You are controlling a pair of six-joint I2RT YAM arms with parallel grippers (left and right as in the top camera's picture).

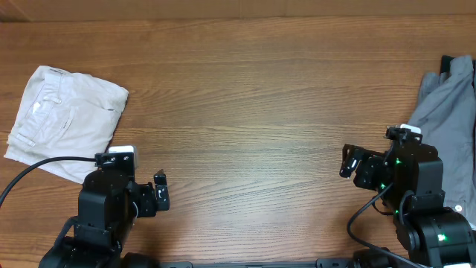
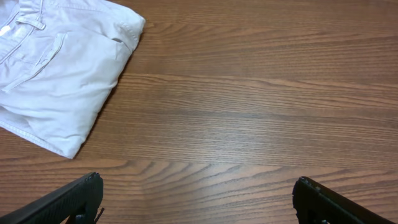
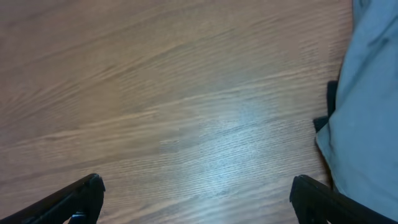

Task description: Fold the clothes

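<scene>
The shorts [image 1: 67, 119] look soft and floppy. Pinch them at the waistband. Your left claw [image 2: 199, 205] and right claw [image 3: 196, 202] are spread wide and empty.

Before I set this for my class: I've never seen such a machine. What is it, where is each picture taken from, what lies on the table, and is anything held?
It is a robot with two arms at a wooden table, each arm ending in a two-fingered pincer. One picture looks down from above. The other two come from cameras on the wrists, so the black tips at their bottom corners belong to the pincers themselves. Pale, creased shorts lie at the left, near the left pincer. A grey garment lies at the right edge, near the right pincer. Both pincers are open and hold nothing.
</scene>
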